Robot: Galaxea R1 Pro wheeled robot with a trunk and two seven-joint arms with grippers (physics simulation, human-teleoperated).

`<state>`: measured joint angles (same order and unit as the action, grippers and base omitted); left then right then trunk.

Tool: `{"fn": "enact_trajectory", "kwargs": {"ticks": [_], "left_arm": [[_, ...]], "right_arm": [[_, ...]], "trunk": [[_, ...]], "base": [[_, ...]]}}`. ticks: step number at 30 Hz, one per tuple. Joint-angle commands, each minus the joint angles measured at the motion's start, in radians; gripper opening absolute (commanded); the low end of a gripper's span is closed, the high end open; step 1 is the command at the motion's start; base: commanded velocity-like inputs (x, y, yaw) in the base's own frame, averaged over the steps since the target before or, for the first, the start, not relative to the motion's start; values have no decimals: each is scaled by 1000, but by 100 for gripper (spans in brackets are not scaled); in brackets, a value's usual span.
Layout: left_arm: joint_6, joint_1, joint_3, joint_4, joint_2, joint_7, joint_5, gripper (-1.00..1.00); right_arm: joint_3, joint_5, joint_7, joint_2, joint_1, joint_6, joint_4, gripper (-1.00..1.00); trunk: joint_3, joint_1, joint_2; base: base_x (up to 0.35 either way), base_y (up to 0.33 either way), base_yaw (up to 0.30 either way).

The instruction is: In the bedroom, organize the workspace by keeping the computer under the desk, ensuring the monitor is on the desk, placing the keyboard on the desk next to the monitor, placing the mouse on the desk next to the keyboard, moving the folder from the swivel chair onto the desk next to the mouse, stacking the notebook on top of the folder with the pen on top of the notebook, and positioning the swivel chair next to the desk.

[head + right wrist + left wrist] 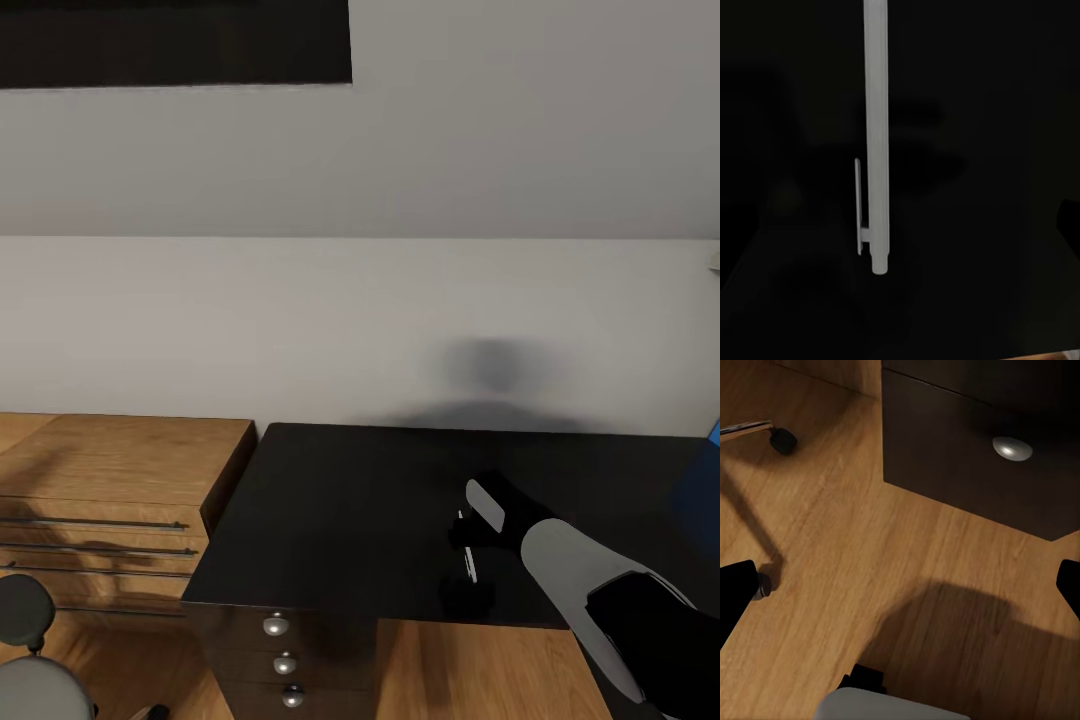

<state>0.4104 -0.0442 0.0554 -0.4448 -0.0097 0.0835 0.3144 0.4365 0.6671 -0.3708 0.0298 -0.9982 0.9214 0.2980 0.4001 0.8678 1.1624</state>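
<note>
Pen lies flat on the black bench, right under the right jaws, w/ its clip side showing. Can't tell if those jaws are apart or together. Left jaws spread apart over wood floor, near a drawer knob & chair caster.

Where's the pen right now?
The pen lies on the black desk top, near its front edge, right below the right gripper; in the head view it is a short white stick to the right of the drawer knobs.
</note>
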Motion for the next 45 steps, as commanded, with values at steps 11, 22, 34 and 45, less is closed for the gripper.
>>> {"fn": "enact_trajectory", "kwargs": {"ticks": [11,22,34,45], "left_arm": [[1,0,6,-2,0,9,2,100],[1,0,6,-2,-1,9,2,100],[2,0,6,-3,-1,9,3,100],[2,0,6,-3,-1,10,3,100]], "right_arm": [[8,10,13,1,0,6,1,100],[8,9,19,1,0,7,1,100],[8,9,21,1,0,7,1,100],[7,9,21,1,0,7,0,100]], "trunk": [[1,0,1],[7,8,15],[29,35,64],[29,35,64]], "base": [[0,0,0],[0,0,0],[0,0,0],[0,0,0]]}}
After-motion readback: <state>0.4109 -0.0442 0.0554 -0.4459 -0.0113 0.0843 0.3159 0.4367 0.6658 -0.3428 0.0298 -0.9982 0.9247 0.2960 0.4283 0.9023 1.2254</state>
